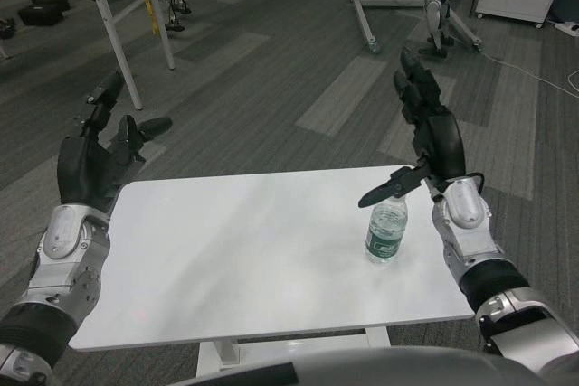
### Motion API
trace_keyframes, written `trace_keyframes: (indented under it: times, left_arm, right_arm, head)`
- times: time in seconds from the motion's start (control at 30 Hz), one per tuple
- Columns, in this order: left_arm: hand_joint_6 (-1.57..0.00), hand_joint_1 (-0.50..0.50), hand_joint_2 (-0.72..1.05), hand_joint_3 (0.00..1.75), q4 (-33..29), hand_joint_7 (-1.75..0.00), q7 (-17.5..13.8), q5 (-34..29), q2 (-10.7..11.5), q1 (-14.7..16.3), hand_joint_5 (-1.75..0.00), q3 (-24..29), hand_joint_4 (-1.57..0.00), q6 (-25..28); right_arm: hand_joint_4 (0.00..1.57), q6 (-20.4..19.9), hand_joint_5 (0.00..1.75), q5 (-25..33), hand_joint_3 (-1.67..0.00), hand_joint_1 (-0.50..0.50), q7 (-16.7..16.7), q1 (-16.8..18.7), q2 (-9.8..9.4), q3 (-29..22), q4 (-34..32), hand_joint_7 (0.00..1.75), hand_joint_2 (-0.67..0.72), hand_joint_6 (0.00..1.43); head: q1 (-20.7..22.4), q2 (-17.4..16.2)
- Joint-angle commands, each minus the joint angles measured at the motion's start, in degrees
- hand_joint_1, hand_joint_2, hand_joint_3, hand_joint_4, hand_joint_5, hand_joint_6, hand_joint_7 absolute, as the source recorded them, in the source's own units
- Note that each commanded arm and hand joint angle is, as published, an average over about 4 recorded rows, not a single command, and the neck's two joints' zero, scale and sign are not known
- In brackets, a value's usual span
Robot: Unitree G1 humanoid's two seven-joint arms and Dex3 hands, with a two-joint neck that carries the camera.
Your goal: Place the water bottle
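Clear plastic water bottle, green label, upright on the white tabletop, just below the right thumb tip and apart from it. Right hand: raised above the tabletop's right edge, fingers extended forward and spread, thumb angled inward over the bottle, holding nothing. Left hand: lifted at the tabletop's left corner, palm away from the camera, fingers splayed upward, empty; bottle lies well apart from these fingers.

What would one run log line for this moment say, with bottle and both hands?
water bottle: upright on white table, right side | right robot hand: open, above bottle, not holding | left robot hand: open, at table's left edge
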Motion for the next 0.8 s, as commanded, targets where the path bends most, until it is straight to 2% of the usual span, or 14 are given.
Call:
trace_keyframes:
  times: [0.03,0.1,0.23,0.27,0.37,0.43,0.53,0.57,0.67,0.8]
  left_arm:
    - [-0.26,-0.47,1.05,0.79,0.6,-0.21,0.0,0.3,0.5,-0.6,-0.72,0.0,-0.71,-0.1]
    - [-0.26,-0.47,1.05,0.79,0.6,-0.21,0.0,0.3,0.5,-0.6,-0.72,0.0,-0.71,-0.1]
    - [-0.26,-0.48,1.05,0.79,0.6,-0.21,0.0,0.3,0.5,-0.6,-0.72,-0.2,-0.71,-0.1]
    - [-0.26,-0.48,1.05,0.79,0.5,-0.21,0.0,0.3,0.5,-0.6,-0.72,-0.3,-0.71,-0.1]
    - [-0.26,-0.47,1.05,0.79,0.5,-0.21,0.0,0.3,0.5,-0.6,-0.72,-0.4,-0.71,-0.1]
    - [-0.26,-0.47,1.05,0.79,0.6,-0.21,0.0,0.3,0.5,-0.6,-0.72,-0.4,-0.71,-0.1]
    - [-0.26,-0.47,1.05,0.79,0.5,-0.21,0.0,0.2,0.5,-0.6,-0.72,-0.4,-0.71,-0.1]
    - [-0.26,-0.46,1.05,0.79,0.5,-0.21,0.0,0.2,0.5,-0.6,-0.72,-0.4,-0.71,-0.1]
    - [-0.26,-0.47,1.05,0.79,0.5,-0.21,0.0,0.2,0.5,-0.6,-0.72,-0.3,-0.71,-0.1]
    - [-0.26,-0.48,1.05,0.79,0.6,-0.21,0.0,0.1,0.5,-0.6,-0.72,-0.3,-0.71,-0.1]
  right_arm:
    - [0.0,0.4,0.0,0.2,-0.24,-0.25,0.0,-2.0,0.3,3.1,-2.2,0.0,0.15,0.0]
    - [0.0,0.4,0.0,0.2,-0.28,-0.25,0.0,-2.5,0.38,5.0,-3.0,0.0,0.12,0.0]
    - [0.0,0.6,0.0,0.2,-0.52,-0.25,0.0,-3.5,0.71,7.7,-3.5,0.0,-0.07,0.0]
    - [0.0,0.6,0.0,0.2,-0.63,-0.25,0.0,-4.1,0.96,8.9,-3.5,0.0,-0.13,0.0]
    - [0.0,0.8,0.0,0.2,-1.19,-0.26,0.0,-5.1,1.48,10.9,-3.0,0.0,-0.37,0.0]
    - [0.01,0.8,0.05,0.2,-1.37,-0.29,-0.1,-5.4,1.59,11.5,-2.7,0.0,-0.45,0.0]
    - [0.16,0.7,0.58,0.2,-1.51,-0.38,-1.0,-5.9,1.75,12.5,-2.0,0.0,-0.53,0.0]
    - [0.34,0.6,0.85,0.2,-1.55,-0.4,-1.4,-6.0,1.77,12.6,-1.9,0.02,-0.56,0.0]
    - [0.8,0.5,1.26,0.2,-1.59,-0.42,-2.2,-6.0,1.79,12.7,-1.8,0.1,-0.6,0.01]
    - [1.07,0.5,1.36,0.2,-1.59,-0.42,-2.5,-6.1,1.83,12.6,-1.8,0.14,-0.6,0.03]
  head:
    - [-0.2,0.0]
    - [-0.2,-0.1]
    - [-0.2,-0.3]
    - [-0.1,-0.3]
    - [0.1,-0.4]
    - [0.3,-0.5]
    - [0.4,-0.6]
    - [0.4,-0.6]
    - [0.4,-0.5]
    - [0.3,-0.6]
